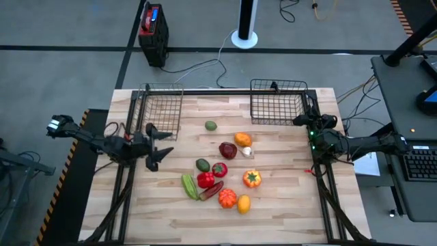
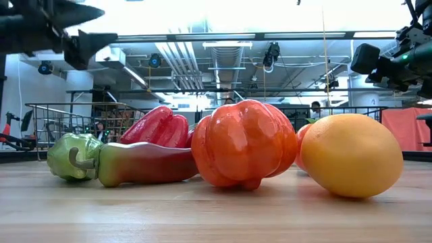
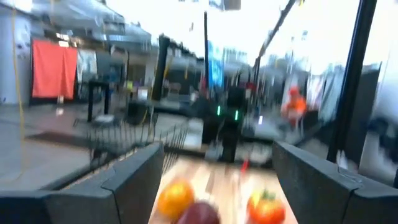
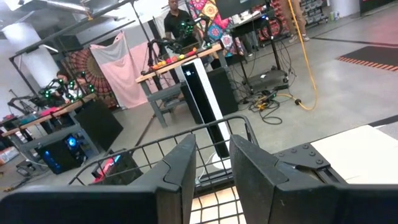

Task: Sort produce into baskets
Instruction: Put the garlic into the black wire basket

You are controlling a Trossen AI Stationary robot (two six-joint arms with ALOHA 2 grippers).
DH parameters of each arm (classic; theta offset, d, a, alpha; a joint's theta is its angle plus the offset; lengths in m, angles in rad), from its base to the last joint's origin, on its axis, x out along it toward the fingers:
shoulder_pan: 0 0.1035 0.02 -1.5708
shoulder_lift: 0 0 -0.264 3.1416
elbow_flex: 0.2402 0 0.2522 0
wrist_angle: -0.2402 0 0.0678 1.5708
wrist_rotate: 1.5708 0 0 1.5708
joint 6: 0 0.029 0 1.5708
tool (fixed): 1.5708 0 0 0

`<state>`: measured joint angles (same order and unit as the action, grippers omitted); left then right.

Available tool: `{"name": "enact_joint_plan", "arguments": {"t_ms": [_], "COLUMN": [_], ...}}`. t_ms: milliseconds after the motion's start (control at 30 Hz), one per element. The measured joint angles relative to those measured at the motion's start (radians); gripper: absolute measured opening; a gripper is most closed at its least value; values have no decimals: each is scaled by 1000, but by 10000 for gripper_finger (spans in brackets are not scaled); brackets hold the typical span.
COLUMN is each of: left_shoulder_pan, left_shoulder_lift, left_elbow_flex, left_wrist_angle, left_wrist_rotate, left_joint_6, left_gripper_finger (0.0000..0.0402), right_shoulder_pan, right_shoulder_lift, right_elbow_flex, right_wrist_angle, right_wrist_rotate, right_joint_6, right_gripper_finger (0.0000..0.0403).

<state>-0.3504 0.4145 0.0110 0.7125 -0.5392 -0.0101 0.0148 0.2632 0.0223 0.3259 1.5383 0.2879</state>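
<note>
About a dozen toy produce pieces lie in a loose cluster on the wooden table: a green one [image 1: 211, 126], an orange one [image 1: 242, 139], a small white one [image 1: 246, 152], a maroon one [image 1: 228, 150], a red pepper [image 1: 205, 180], an orange pumpkin [image 2: 244, 143] and a yellow lemon [image 2: 351, 155]. Two black wire baskets stand at the far edge, one left [image 1: 158, 109] and one right [image 1: 276, 102]. My left gripper [image 1: 160, 147] hovers open at the table's left edge, left of the cluster and pointing at it [image 3: 217, 186]. My right gripper [image 1: 304, 121] is at the right edge beside the right basket, with a narrow gap [image 4: 213, 165] and nothing in it.
A black box with a red top [image 1: 153, 27] stands on the floor beyond the far edge. Cables run across the floor behind the table. Bare wood lies along the near edge and on the right side. A desk with a keyboard [image 1: 416, 164] stands to the right.
</note>
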Motion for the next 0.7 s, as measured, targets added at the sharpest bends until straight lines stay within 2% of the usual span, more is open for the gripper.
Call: {"name": "enact_joint_plan", "arguments": {"t_ms": [67, 100, 200, 233, 267, 367, 467, 700], "left_shoulder_pan": [0, 0, 0, 0, 0, 1, 1, 1], "left_shoulder_lift": [0, 0, 0, 0, 0, 0, 0, 11], "left_elbow_flex": [0, 0, 0, 0, 0, 0, 0, 0], "left_wrist_angle": [64, 90, 153, 163, 167, 166, 167, 162], "left_wrist_rotate": [0, 0, -21, -21, -21, -21, -55, -187], "left_joint_6": [0, 0, 0, 0, 0, 0, 0, -2], "left_gripper_finger": [284, 284, 284, 284, 284, 284, 284, 284], "right_shoulder_pan": [0, 0, -8, -13, -15, -15, -16, -13], "right_shoulder_lift": [0, 0, 5, 13, 23, 57, 113, 348], "right_elbow_flex": [0, 0, 0, 0, 0, 0, 30, 216], "right_wrist_angle": [-2, 11, 105, 153, 192, 297, 320, 255], "right_wrist_rotate": [-63, -145, -480, -549, -593, -631, -669, -963], "right_joint_6": [-19, -24, -19, -27, -40, -46, -8, -62], "right_gripper_finger": [91, 91, 91, 91, 91, 91, 91, 91]}}
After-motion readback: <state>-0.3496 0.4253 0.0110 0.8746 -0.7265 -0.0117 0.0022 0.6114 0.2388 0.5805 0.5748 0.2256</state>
